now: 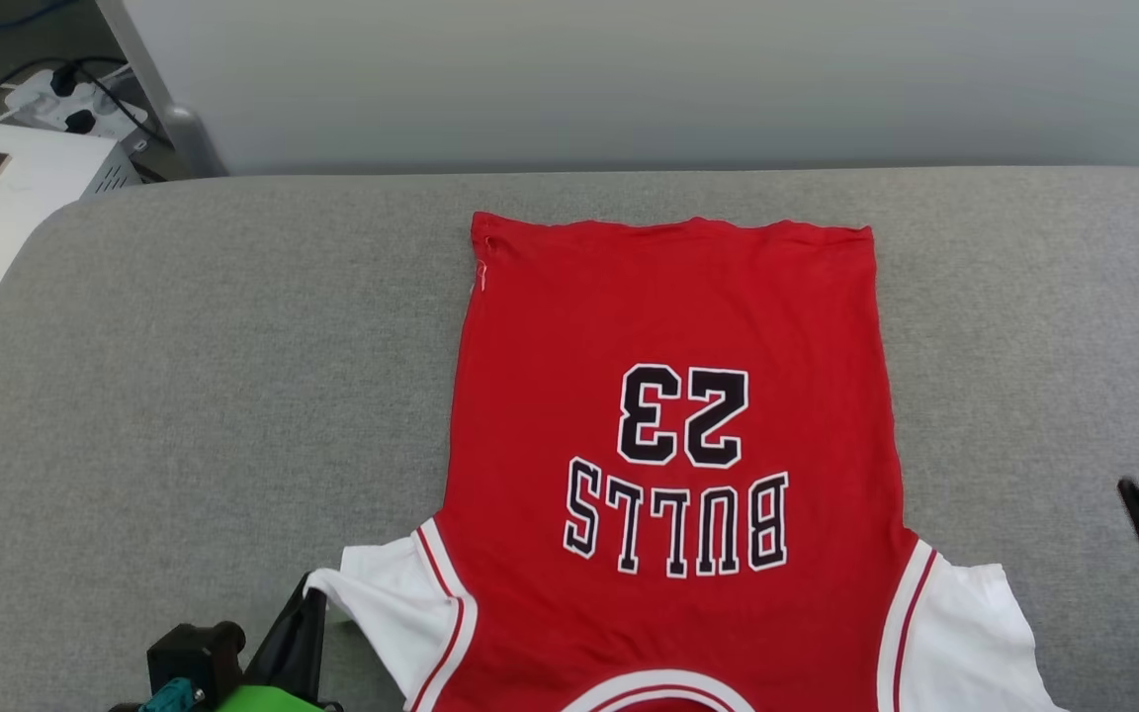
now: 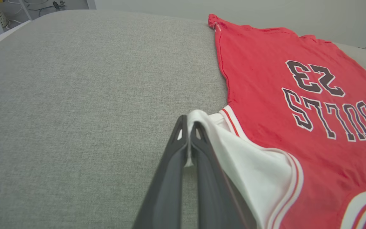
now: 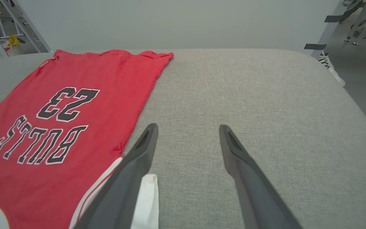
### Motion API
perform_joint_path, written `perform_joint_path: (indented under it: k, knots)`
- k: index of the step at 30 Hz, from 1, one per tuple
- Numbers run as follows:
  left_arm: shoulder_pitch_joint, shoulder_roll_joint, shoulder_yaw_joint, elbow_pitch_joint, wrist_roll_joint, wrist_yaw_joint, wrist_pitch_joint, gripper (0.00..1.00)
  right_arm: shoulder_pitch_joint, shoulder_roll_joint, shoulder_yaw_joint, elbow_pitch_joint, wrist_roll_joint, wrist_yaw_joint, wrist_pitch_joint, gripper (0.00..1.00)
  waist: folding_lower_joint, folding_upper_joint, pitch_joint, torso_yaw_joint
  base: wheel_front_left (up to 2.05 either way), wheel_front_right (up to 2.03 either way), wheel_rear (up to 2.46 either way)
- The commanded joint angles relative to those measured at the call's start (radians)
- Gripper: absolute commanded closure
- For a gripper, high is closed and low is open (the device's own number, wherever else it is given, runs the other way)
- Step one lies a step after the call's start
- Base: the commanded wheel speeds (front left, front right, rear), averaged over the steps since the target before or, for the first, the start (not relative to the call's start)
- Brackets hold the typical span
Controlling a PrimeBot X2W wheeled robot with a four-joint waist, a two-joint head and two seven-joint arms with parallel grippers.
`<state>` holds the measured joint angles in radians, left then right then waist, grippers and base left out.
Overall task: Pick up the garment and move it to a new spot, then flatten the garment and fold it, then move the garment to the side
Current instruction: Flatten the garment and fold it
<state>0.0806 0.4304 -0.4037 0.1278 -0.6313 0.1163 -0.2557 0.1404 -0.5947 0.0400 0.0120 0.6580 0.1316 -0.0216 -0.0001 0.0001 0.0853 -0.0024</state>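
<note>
Left hand [image 2: 188,122], right hand [image 3: 187,128]: long dark tapered fingers [image 3: 243,165].

Lab workspace, by the look; grey padded bench [image 1: 184,396] before a bare partition [image 1: 629,79]; cabled power strip [image 1: 55,99] at ten o'clock; metal racking [image 3: 328,31] at two o'clock, right wrist view.

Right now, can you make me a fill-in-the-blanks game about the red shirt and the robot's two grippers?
1. The red jersey-style garment lies spread on the grey fabric surface, and the big black number on it is ____.
2. The left gripper is shut on the garment's white ____.
3. The right gripper holds nothing, and its two dark fingers stand ____ over the grey fabric.
Missing words: 23, sleeve, open.
</note>
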Motion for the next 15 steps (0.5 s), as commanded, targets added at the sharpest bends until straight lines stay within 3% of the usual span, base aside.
perform_joint_path:
  k: [1, 6, 10, 15]
  knots:
    - [-0.026, -0.006, 0.002, -0.013, 0.022, 0.008, -0.006, 1.00, -0.057, -0.015, -0.024, -0.026, -0.018, -0.001, 0.005, 0.00, 0.0001, -0.0001, 0.036, 0.022, 0.00, 0.00, 0.00]
    - [-0.076, -0.012, -0.008, -0.058, 0.050, 0.017, -0.006, 1.00, -0.253, -0.039, -0.065, -0.061, -0.036, -0.001, 0.072, 0.00, 0.0001, -0.0001, 0.118, 0.053, 0.00, 0.00, 0.00]
    - [-0.120, -0.029, -0.021, -0.091, 0.079, 0.025, -0.006, 1.00, -0.435, -0.086, -0.042, -0.046, -0.004, -0.001, 0.202, 0.00, 0.0001, -0.0001, 0.201, 0.087, 0.00, 0.00, 0.00]
    - [-0.172, -0.065, -0.020, -0.125, 0.111, 0.026, -0.006, 1.00, -0.703, -0.154, 0.045, 0.062, 0.065, -0.001, 0.492, 0.00, 0.0001, -0.0001, 0.310, 0.140, 0.00, 0.00, 0.00]
